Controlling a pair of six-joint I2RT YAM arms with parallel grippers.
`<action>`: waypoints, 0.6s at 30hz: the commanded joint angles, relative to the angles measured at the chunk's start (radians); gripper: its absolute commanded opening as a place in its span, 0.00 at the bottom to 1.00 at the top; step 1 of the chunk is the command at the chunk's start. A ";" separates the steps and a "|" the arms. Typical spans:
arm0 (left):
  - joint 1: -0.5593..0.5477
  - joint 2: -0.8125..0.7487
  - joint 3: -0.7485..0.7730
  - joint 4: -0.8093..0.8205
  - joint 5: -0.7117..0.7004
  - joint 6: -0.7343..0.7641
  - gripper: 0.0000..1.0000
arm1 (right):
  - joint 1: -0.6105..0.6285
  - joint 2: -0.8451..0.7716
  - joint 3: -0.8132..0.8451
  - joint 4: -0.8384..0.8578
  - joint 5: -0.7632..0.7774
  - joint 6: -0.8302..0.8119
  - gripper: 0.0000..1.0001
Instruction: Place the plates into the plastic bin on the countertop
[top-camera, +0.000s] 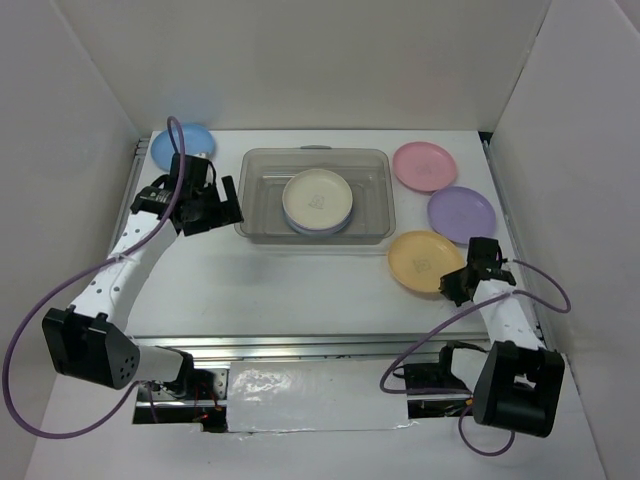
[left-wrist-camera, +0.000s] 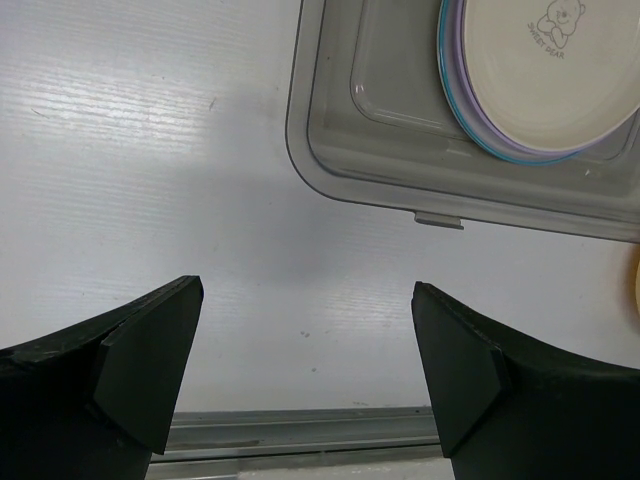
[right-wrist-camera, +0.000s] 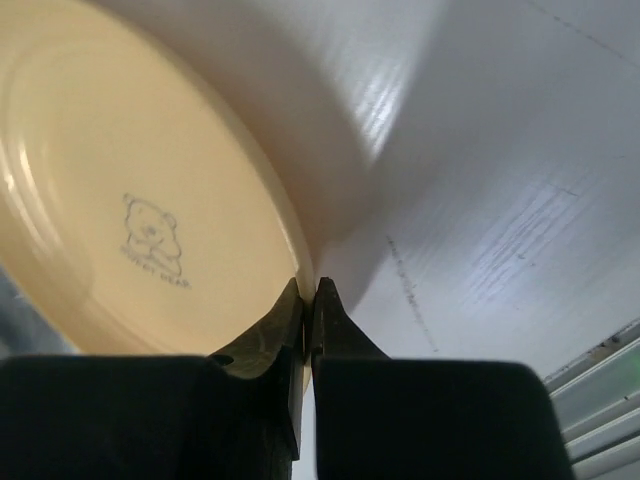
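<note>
Right claw (right-wrist-camera: 308, 300) grips orange-yellow plate (right-wrist-camera: 140, 190) by rim.

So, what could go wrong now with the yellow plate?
1. The right fingers pinch only the thin rim of the yellow plate; it may slip or tilt when lifted.
2. The purple plate lies close by and could be nudged.
3. The bin holds a cream plate on others; the new one may land crooked.

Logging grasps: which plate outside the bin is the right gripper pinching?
The orange-yellow plate: the right gripper is shut on its rim. The pink plate, purple plate and blue plate lie untouched.
</note>
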 joint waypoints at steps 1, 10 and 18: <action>0.005 -0.017 0.005 0.019 0.012 0.025 0.99 | -0.006 -0.055 -0.017 -0.057 0.044 0.011 0.00; 0.028 -0.037 -0.015 0.013 0.012 0.023 0.99 | 0.000 -0.377 0.162 -0.235 0.000 0.033 0.00; 0.112 -0.099 -0.041 0.055 0.013 0.016 0.99 | 0.118 -0.313 0.359 -0.168 -0.014 0.013 0.00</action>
